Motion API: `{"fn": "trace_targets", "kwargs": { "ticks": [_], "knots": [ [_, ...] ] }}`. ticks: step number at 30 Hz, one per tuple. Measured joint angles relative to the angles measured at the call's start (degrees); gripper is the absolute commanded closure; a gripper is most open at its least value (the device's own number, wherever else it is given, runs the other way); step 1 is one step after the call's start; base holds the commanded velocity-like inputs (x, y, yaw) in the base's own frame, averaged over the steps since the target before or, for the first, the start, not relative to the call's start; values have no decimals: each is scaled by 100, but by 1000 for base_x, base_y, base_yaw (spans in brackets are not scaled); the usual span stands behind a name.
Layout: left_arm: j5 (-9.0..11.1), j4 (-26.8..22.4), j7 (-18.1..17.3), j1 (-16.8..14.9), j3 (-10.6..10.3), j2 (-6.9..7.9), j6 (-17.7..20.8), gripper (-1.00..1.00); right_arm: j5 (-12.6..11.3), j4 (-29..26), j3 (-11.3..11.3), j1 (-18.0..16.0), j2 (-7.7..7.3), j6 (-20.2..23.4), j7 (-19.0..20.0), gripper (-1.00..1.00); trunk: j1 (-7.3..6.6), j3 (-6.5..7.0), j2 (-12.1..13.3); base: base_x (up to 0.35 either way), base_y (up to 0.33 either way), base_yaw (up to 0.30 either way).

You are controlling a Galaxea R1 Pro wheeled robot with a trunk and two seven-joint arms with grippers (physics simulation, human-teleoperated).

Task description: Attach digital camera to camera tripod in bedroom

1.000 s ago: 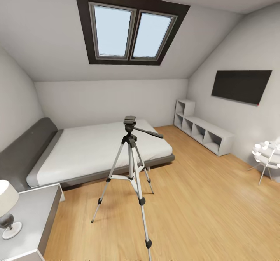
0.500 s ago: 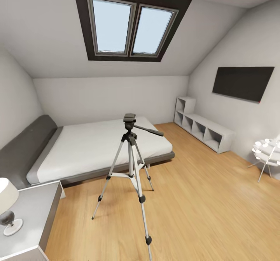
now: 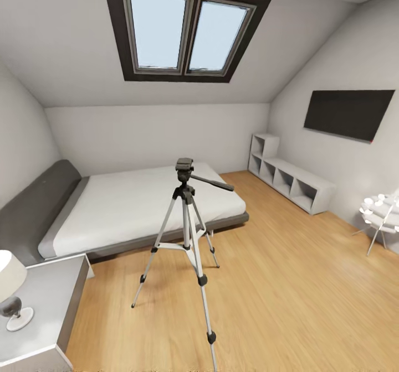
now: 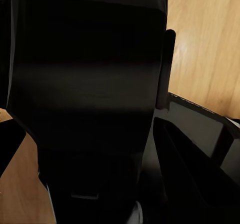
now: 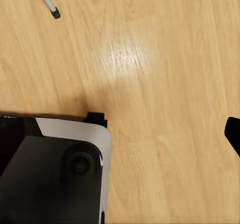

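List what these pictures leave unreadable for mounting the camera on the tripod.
- Left wrist view: a dark object fills most of the frame; too close and unlit to identify.
- Camera tripod, head view: nearest leg runs off the bottom edge; head too small to show its mounting plate.
- Right wrist view: a black shape is cut by the edge; jaw state unreadable.

A grey-framed bed (image 3: 127,208) lies under the skylight (image 3: 183,29). White cube shelves (image 3: 291,181) line the wall below a dark screen (image 3: 348,113) (a lamp (image 3: 11,292) stands on the nightstand (image 3: 47,311)).
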Motion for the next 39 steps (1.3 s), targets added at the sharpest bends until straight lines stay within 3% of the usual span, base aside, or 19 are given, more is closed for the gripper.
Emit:
{"fn": "trace_targets", "kwargs": {
  "ticks": [39],
  "knots": [
    [-1, 0, 0, 0, 0, 2, 1, 100, -33, 0, -8, 0, -5, 20, -1, -100, 0, -361, -1, 0, 0, 0]
  ]
}}
